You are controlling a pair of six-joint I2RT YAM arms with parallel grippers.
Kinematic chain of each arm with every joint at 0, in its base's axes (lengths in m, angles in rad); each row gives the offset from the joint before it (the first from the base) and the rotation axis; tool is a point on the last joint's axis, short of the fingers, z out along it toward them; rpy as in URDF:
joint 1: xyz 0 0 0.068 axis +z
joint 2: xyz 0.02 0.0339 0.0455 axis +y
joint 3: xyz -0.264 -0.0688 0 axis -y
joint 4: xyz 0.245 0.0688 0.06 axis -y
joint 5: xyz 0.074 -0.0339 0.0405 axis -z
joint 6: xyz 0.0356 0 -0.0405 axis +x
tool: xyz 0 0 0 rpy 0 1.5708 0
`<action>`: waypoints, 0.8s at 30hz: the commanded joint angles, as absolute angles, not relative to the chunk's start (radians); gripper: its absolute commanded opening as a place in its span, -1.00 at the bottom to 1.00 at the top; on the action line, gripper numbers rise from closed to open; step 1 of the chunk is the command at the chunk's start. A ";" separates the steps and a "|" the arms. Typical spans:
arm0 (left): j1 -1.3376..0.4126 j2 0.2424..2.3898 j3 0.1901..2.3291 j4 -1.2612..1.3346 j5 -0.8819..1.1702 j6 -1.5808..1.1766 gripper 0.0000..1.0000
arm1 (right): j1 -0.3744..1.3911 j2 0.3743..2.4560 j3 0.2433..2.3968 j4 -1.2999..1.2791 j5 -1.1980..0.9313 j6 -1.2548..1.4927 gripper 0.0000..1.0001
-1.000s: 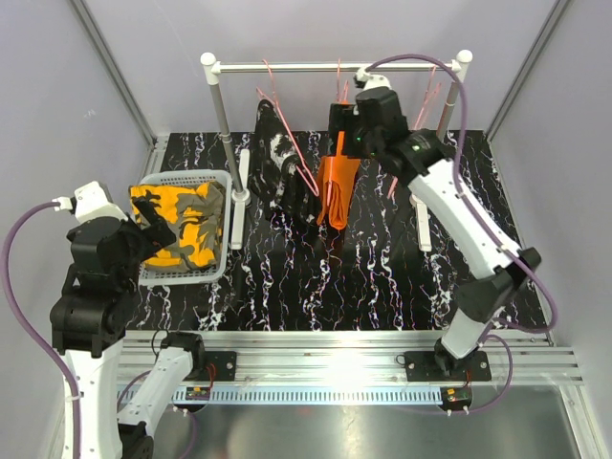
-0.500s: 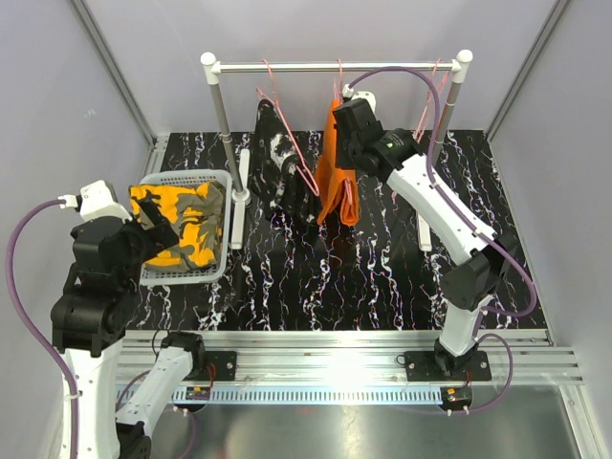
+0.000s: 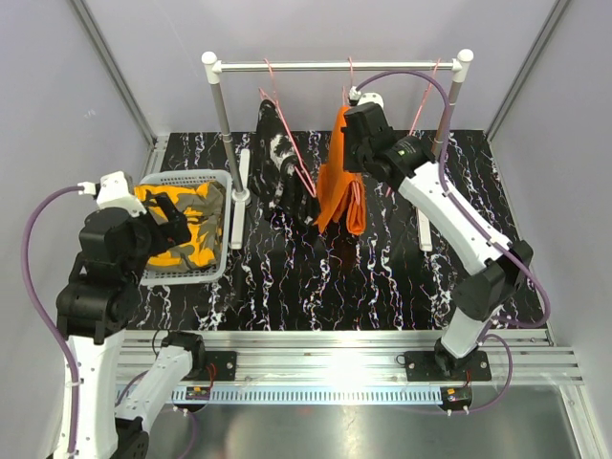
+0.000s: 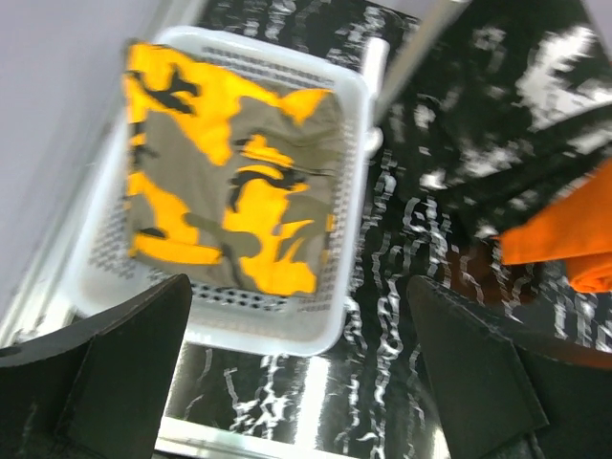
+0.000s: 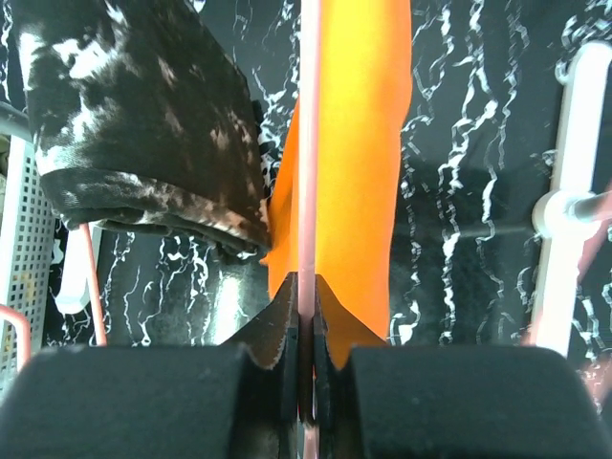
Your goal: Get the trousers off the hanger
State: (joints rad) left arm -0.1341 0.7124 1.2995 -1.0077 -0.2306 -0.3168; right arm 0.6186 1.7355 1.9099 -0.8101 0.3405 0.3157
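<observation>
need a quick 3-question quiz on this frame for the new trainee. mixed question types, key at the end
1. Multiple choice: where do the camouflage trousers lie? A) on the rail B) in the white basket C) on the tabletop
2. True or false: the left gripper is shut on a garment.
3. Short answer: what is the right gripper clamped on?

Key
1. B.
2. False: it is open above the basket and holds nothing.
3. The pink hanger that carries the orange trousers.
</observation>
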 commanded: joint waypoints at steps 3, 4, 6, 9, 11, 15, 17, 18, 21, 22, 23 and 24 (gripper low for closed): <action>-0.140 0.765 1.289 -0.775 0.070 -0.291 0.98 | 0.589 1.599 1.956 -0.638 0.402 0.258 -1.00; -0.141 0.767 1.284 -0.747 0.105 -0.298 0.98 | 0.577 1.583 1.956 -0.612 0.402 0.256 -1.00; -0.153 0.772 1.254 -0.642 0.196 -0.313 0.98 | 0.566 1.568 1.960 -0.589 0.393 0.255 -1.00; -0.210 0.772 1.235 -0.513 0.253 -0.325 0.98 | 0.557 1.539 1.962 -0.540 0.385 0.241 -1.00; -0.259 0.781 1.235 -0.457 0.265 -0.313 0.98 | 0.554 1.528 1.991 -0.535 0.379 0.236 -1.00; -0.481 0.824 1.253 -0.313 0.198 -0.256 0.97 | 0.554 1.513 2.025 -0.551 0.361 0.221 -1.00; -0.555 0.872 1.275 -0.255 0.132 -0.214 0.98 | 0.554 1.483 2.013 -0.534 0.348 0.218 -1.00; -0.625 0.893 1.282 -0.238 0.105 -0.201 0.98 | 0.554 1.471 2.007 -0.519 0.347 0.212 -1.00; -0.756 0.985 1.331 -0.183 0.025 -0.132 0.98 | 0.554 1.433 2.008 -0.538 0.324 0.219 -1.00; -0.793 1.015 1.354 -0.180 0.003 -0.086 0.98 | 0.554 1.422 2.009 -0.551 0.318 0.227 -1.00; -0.826 1.041 1.391 -0.167 -0.052 -0.059 0.98 | 0.554 1.411 2.005 -0.560 0.293 0.235 -1.00; -0.891 1.096 1.413 -0.164 -0.076 -0.032 0.98 | 0.552 1.384 2.000 -0.572 0.279 0.241 -1.00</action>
